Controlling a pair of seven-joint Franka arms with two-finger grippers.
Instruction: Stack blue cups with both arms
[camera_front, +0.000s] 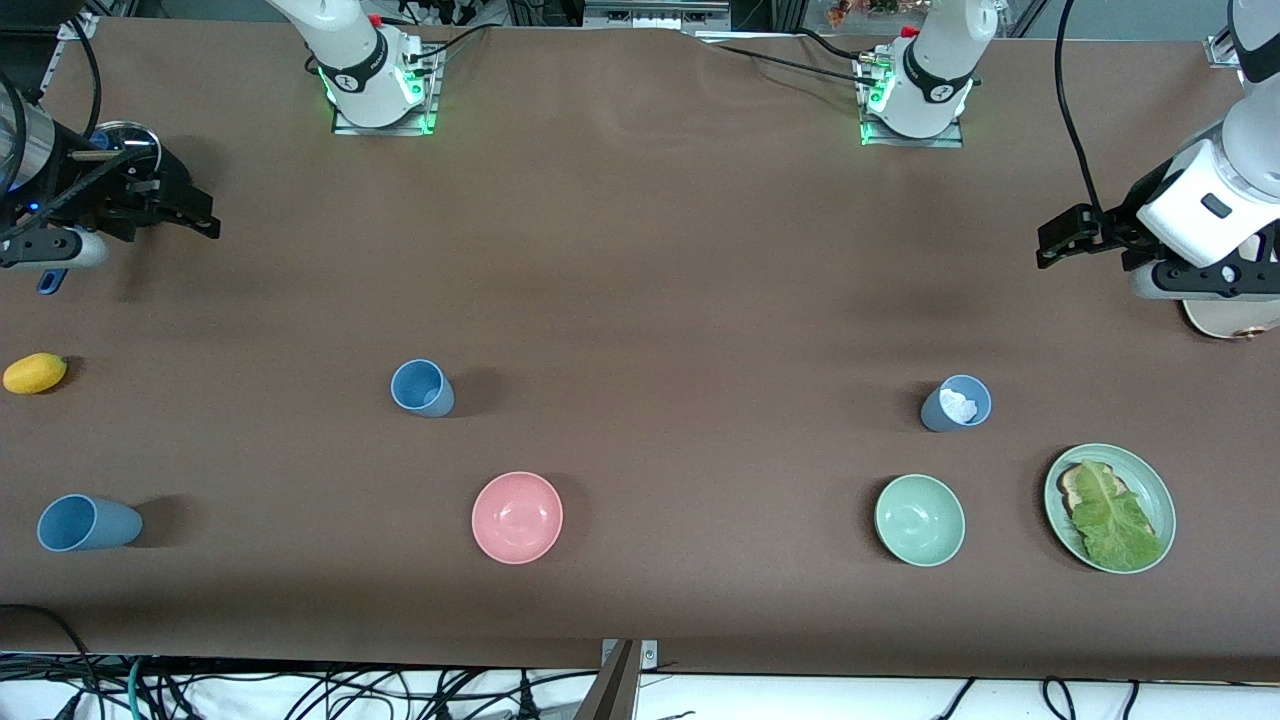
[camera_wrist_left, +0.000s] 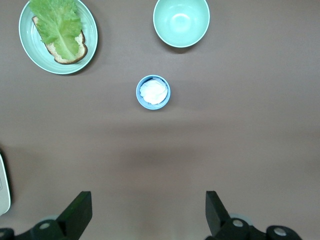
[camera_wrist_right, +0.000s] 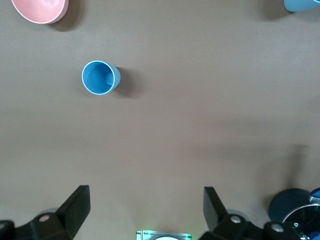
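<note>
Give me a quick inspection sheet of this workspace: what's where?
Surface: brown table, bare in the middle.
Job's things: three blue cups, apart, unstacked: one, one, one holding something white.
Clutter: pink bowl, green bowl, plate of toast and lettuce, yellow fruit.
Grippers: left gripper and right gripper open, empty, waiting at the table's ends.
Cables: black, along both table edges.
Surroundings: equipment beyond the far edge, white floor beyond the near one.

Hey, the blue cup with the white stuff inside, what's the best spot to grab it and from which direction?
Probably from straight above, one finger inside the rim and one outside. The blue cup with the white stuff stands upright with its mouth open, apart from the pale green bowl and the plate. The open left gripper hangs over bare table nearby.
</note>
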